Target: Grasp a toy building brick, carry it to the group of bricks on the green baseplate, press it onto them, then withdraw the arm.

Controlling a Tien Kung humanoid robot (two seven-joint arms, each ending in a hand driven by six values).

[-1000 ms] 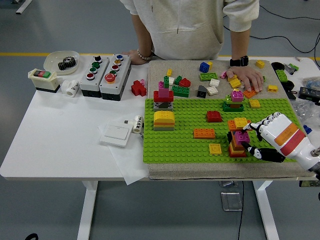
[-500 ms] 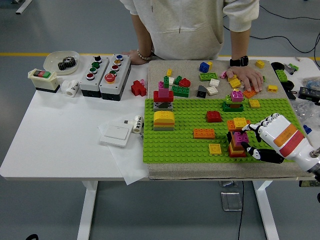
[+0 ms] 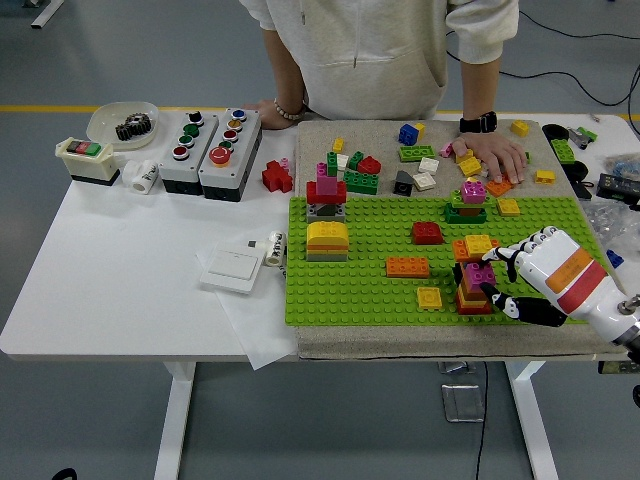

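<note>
White worktop (image 3: pixel 120 290) with a green baseplate (image 3: pixel 370 290) on a mat; at its near right we see the right hand (image 3: pixel 500 275) closed around a magenta brick (image 3: pixel 480 272) atop a small stack (image 3: pixel 474 297). We judge it light, rigid and slick-sided, best pinched on opposite flat sides; beyond, a person's hand (image 3: pixel 495 155) rests among loose bricks (image 3: pixel 420 160).

One high head camera overlooks the table (image 3: pixel 120 290).

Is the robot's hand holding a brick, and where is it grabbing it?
Yes. The right hand pinches the pink brick on top of the small stack, fingers above its right side, thumb below.
</note>
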